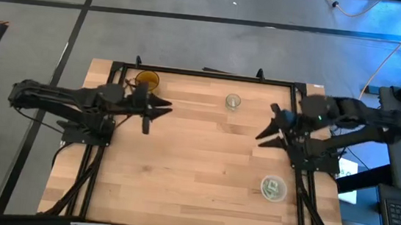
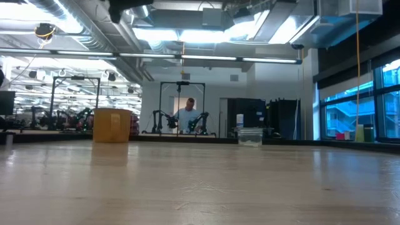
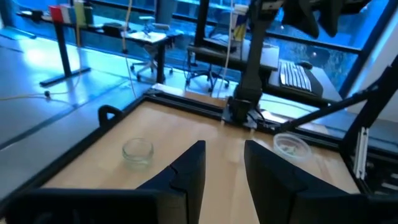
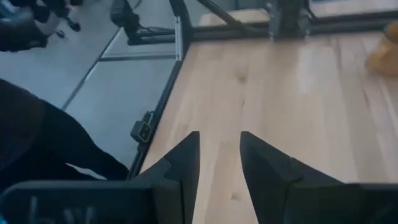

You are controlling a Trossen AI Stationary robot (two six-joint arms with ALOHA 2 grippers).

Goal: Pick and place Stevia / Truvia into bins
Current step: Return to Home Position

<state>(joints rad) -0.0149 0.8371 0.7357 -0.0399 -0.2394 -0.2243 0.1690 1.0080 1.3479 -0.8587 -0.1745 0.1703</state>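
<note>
Over the counter (image 1: 195,171) the left pincer (image 1: 162,110) and right pincer (image 1: 263,132) hang spread, empty. Near the right one, well apart from the left, the clear bin (image 1: 263,193) holds the Stevia sachets (image 1: 274,186). They are likely light, limp, slick paper, best pinched across an edge.

High view looks straight down on the whole table (image 1: 195,164); low view sits level with its top, looking across it. Wrist views look forward, close — left and high share the bin (image 3: 278,143).
</note>
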